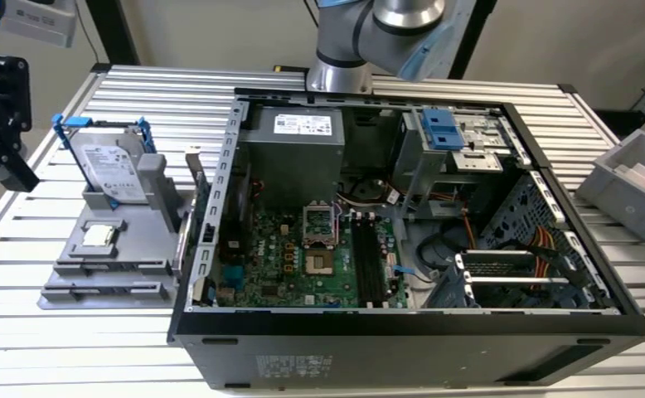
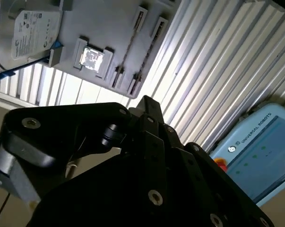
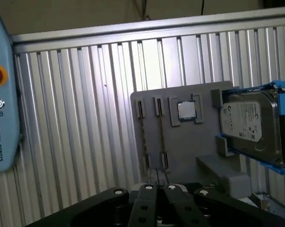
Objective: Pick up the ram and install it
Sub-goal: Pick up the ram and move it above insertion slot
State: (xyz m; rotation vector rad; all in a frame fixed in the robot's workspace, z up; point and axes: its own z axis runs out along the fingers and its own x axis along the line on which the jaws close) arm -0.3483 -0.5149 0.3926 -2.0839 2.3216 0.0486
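Gripper [image 3: 157, 185] with fingers pressed together on nothing, above the ribbed metal table [image 3: 85, 118].
The open computer case [image 1: 411, 332] is beyond the grey holder [image 3: 189, 142]. The holder lies just ahead of the fingertips, carrying a hard drive [image 3: 248, 123], the ram [image 3: 160, 137] on edge in a slot nearest the tips, and a processor chip [image 3: 185, 110].

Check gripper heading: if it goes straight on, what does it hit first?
Probably the grey holder, near the ram standing in its slots: in the first wrist view the shut gripper aims at that end. Depth is unclear, so it could meet the table short of it.
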